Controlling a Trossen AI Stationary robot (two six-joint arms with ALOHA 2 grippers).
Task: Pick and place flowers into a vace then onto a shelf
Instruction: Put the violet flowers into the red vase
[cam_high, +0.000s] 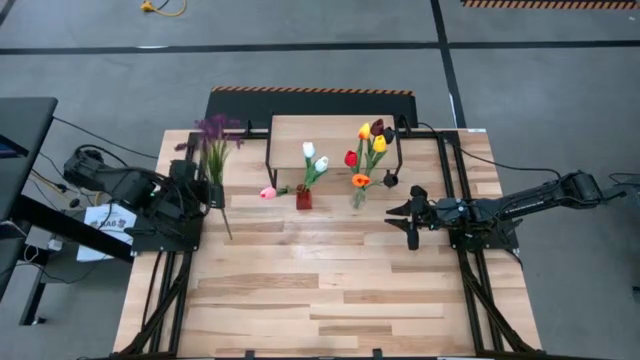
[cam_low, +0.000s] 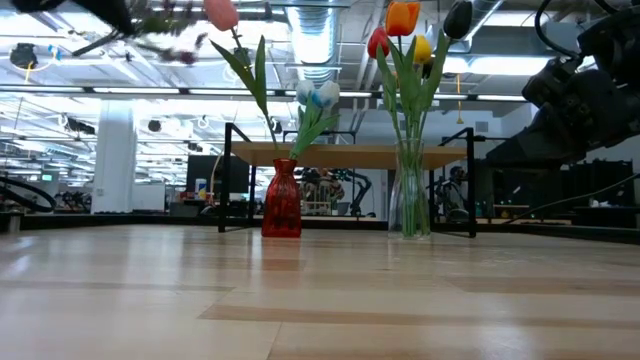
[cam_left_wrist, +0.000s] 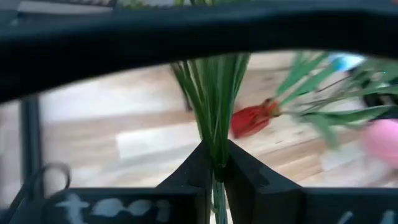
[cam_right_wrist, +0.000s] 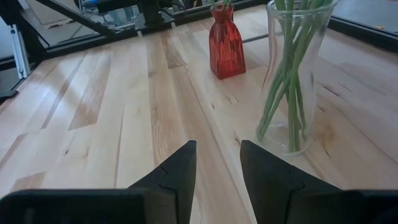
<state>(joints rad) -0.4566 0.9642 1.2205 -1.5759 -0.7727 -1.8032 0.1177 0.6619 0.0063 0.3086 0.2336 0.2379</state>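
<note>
My left gripper (cam_high: 212, 193) at the table's left is shut on a bunch of purple sprigs (cam_high: 213, 130) with thin green stems, held above the table. A red vase (cam_high: 303, 198) in front of the shelf (cam_high: 335, 135) holds white tulips and a pink tulip (cam_high: 268, 192) that leans left. Beside it a clear glass vase (cam_high: 358, 196) holds red, orange, yellow and maroon tulips (cam_high: 372, 140). My right gripper (cam_right_wrist: 217, 165) stands open, low over the table, to the right of the glass vase (cam_right_wrist: 295, 74), with nothing between its fingers. My left gripper pinches several thin green stems (cam_left_wrist: 214, 149) of the purple sprigs together between its two fingers. The fingers lie across the stems. The purple heads (cam_low: 160, 30) stick out toward the far edge, high above the tabletop, and the bunch is lifted clear.
The shelf (cam_low: 350, 155) stands at the table's far middle on thin black legs, right behind both vases. The bare plank tabletop (cam_high: 330, 300) stretches from the vases to the near edge. Black frame rails run along both sides of the table.
</note>
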